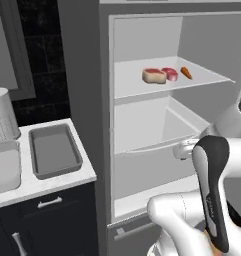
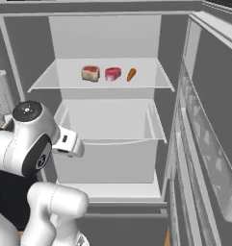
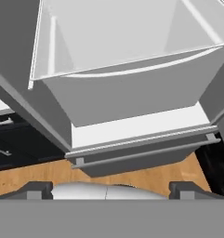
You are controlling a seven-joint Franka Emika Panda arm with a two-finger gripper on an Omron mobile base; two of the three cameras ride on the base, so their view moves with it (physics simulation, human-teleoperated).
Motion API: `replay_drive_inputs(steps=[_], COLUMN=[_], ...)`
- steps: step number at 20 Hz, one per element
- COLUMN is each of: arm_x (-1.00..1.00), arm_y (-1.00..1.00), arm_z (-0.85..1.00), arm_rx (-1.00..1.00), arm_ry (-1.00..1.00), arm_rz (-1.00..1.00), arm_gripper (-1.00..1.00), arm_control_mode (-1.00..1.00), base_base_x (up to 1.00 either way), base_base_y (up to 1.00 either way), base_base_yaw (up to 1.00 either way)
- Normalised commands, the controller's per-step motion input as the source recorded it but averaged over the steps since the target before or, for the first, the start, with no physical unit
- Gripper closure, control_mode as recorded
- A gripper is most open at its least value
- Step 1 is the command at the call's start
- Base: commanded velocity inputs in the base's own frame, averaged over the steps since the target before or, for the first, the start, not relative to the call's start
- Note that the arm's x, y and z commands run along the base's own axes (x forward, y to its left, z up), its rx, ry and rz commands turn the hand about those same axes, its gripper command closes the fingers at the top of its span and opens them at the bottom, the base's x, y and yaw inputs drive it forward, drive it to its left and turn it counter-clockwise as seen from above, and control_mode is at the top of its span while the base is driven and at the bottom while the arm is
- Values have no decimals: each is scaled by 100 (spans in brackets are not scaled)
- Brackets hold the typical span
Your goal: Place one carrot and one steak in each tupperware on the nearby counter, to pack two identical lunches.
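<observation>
The fridge shelf (image 1: 207, 77) bears two steaks (image 1: 154, 75) and a carrot (image 1: 186, 73).

Orange carrot (image 1: 186, 73), red steak (image 1: 170, 74), darker grey tupperware (image 1: 55, 150), white counter (image 1: 57, 183)

Two steaks (image 1: 154, 75) left of carrot (image 1: 186, 73) on fridge shelf (image 1: 132, 85).

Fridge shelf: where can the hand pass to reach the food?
On the fridge shelf, the left half is bare up to the tan steak. Crowded toward the right: red steak and carrot sit close. The darker tupperware on the counter is bare.
</observation>
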Motion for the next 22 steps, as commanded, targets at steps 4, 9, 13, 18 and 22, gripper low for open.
replay_drive_inputs(steps=[4, 9, 13, 18, 22], arm_x=[0, 32, 56, 38, 34], arm_y=[0, -35, -56, -45, -30], arm_z=[0, 8, 81, 80, 50], arm_rx=[0, 7, 5, 0, 0], arm_ry=[0, 1, -10, -7, -10], arm_rz=[0, 0, 0, -6, -14], arm_gripper=[-100, -100, -100, -100, -100], arm_control_mode=[100, -100, -100, -100, -100], base_base_x=[69, 24, 0, 0, 0], base_base_y=[-1, -4, 0, 0, 0], base_base_yaw=[0, 0, 0, 0, 0])
